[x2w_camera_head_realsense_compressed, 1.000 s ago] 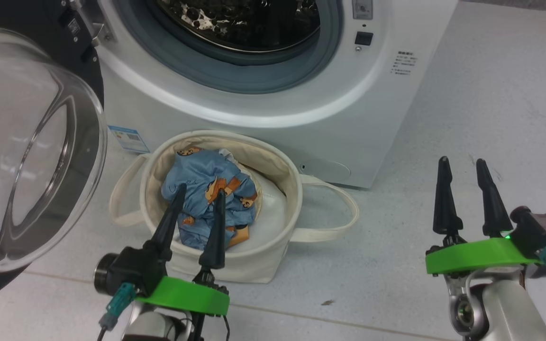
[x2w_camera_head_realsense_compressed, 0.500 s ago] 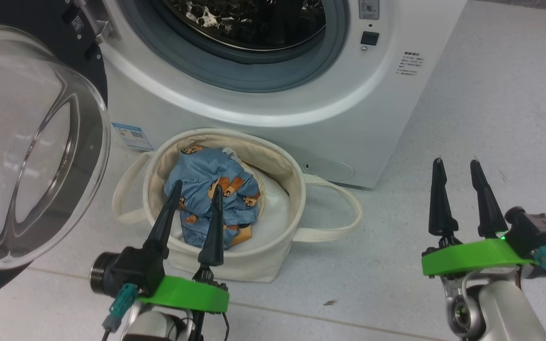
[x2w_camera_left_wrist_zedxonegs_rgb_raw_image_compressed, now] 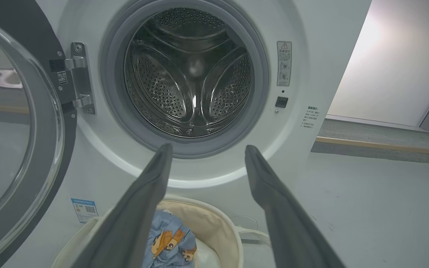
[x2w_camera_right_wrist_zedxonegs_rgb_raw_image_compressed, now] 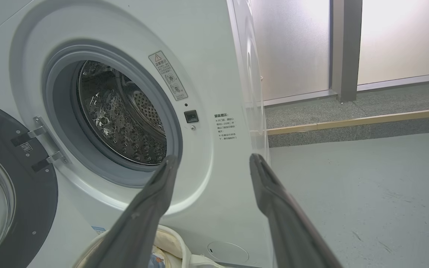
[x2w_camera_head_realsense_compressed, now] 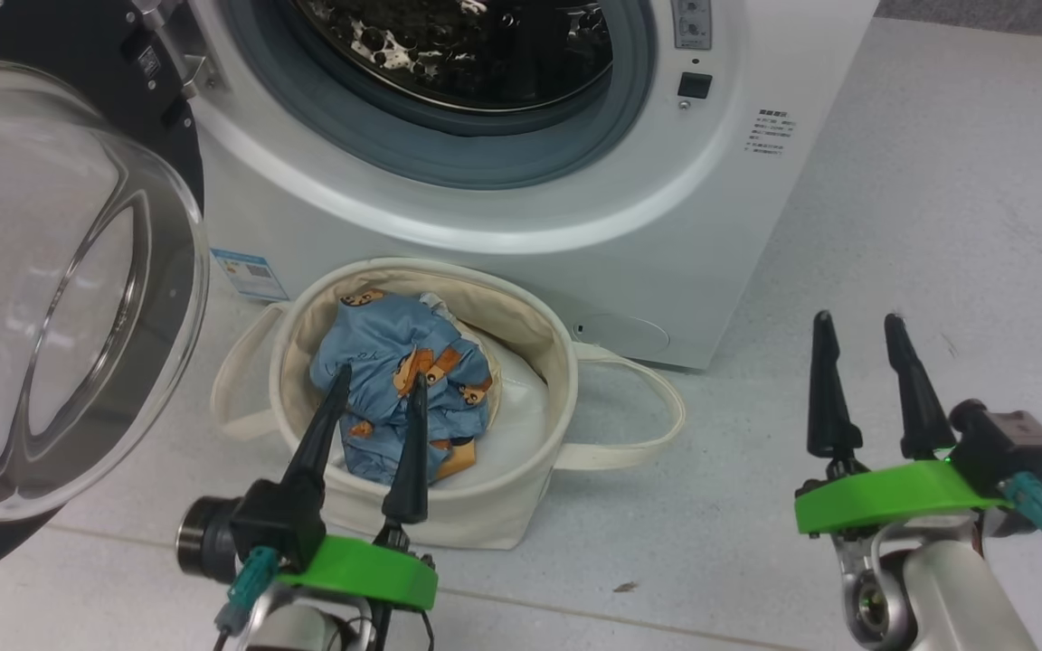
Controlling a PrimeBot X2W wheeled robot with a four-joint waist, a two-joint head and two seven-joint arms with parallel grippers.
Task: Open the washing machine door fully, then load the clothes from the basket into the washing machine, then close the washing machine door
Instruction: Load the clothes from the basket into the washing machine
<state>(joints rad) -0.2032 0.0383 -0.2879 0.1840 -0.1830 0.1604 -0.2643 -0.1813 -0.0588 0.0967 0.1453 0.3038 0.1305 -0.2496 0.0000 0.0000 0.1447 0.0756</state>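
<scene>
Washing machine door [x2w_camera_head_realsense_compressed: 60, 298] stood swung open at left; steel drum [x2w_camera_left_wrist_zedxonegs_rgb_raw_image_compressed: 194, 70] bare. Clothes [x2w_camera_head_realsense_compressed: 385, 362] lay in the basket [x2w_camera_head_realsense_compressed: 535, 330] on the floor against the washing machine [x2w_camera_head_realsense_compressed: 503, 217], atop a white bundle [x2w_camera_head_realsense_compressed: 521, 407]. Left gripper [x2w_camera_head_realsense_compressed: 382, 373] spread, empty, above the basket. Right gripper [x2w_camera_head_realsense_compressed: 857, 317] spread, empty, over bare floor, well apart.

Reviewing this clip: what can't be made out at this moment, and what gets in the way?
- Head view: whether the left pincer touches the clothes; it overlaps them in the picture.
- Head view: the washing machine door runs off the left edge.
- Head view: the basket floor, covered by the clothes and a white bundle.
- Left wrist view: the printed label on the washing machine, too small to read.
</scene>
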